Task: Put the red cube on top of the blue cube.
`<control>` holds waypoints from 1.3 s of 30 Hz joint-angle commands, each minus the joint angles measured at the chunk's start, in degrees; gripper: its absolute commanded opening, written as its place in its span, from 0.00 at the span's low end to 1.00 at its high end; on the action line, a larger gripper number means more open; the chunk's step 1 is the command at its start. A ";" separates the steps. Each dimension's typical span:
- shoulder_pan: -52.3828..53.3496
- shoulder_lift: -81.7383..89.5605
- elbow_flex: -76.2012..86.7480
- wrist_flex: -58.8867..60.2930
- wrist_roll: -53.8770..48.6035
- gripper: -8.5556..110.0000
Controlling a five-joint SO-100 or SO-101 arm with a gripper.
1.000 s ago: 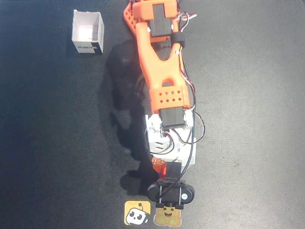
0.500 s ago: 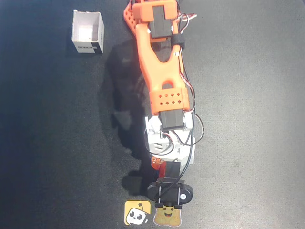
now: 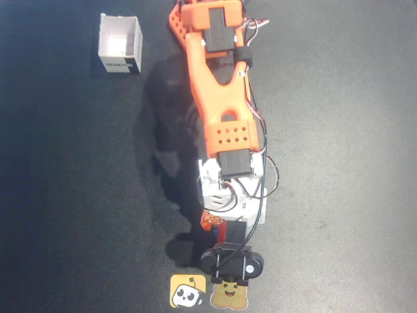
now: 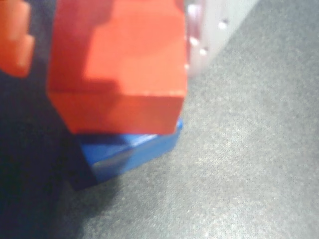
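Wrist view: red cube (image 4: pixel 119 74) sitting on top of blue cube (image 4: pixel 132 149), a bit offset, blue edge poking out below on dark tabletop (image 4: pixel 249 164). Orange gripper (image 4: pixel 15 40) bit at top left; can't tell if it's gripping or how far open. Overhead: arm (image 3: pixel 221 98) stretched down the frame, cubes mostly hidden under it. White box (image 3: pixel 120 44) top left, well apart. Two stickers (image 3: pixel 188 291) at bottom edge.

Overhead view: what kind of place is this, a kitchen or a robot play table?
Probably a hobby robot table: a dark mat, an orange arm, a white box and cartoon stickers.
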 commanded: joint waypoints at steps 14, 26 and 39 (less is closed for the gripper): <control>-1.23 13.89 0.62 1.14 1.49 0.27; -0.62 33.05 18.63 -1.14 -2.72 0.13; 0.88 59.33 47.72 -3.16 -7.21 0.07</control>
